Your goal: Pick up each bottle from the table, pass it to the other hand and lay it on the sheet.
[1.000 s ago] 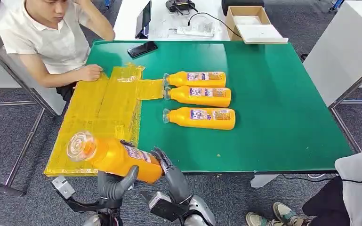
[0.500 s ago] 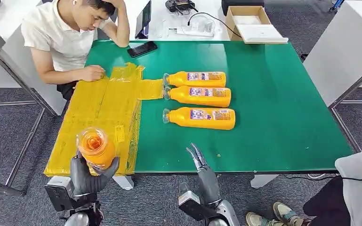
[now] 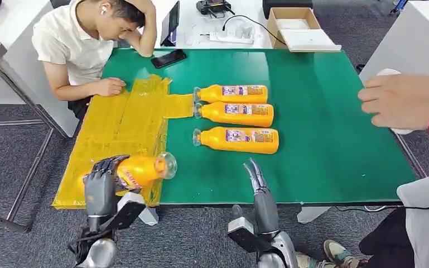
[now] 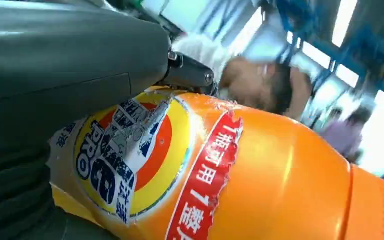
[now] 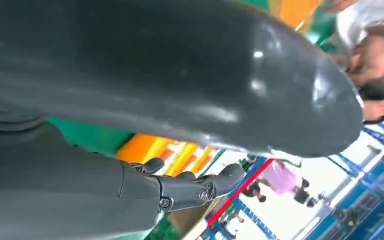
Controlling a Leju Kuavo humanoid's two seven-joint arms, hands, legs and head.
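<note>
The robot's left hand (image 3: 103, 180) grips an orange bottle (image 3: 145, 168) on its side over the yellow sheet (image 3: 117, 128) at seven o'clock, while its right hand (image 3: 255, 180) hangs spread and empty

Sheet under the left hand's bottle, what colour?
Translucent yellow sheet, lying on the green table; clearest in the head view.

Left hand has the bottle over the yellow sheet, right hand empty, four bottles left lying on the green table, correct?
Not quite: three bottles lie on the green table, as the head view shows. The left hand holds the bottle over the yellow sheet; the right hand is empty.
</note>
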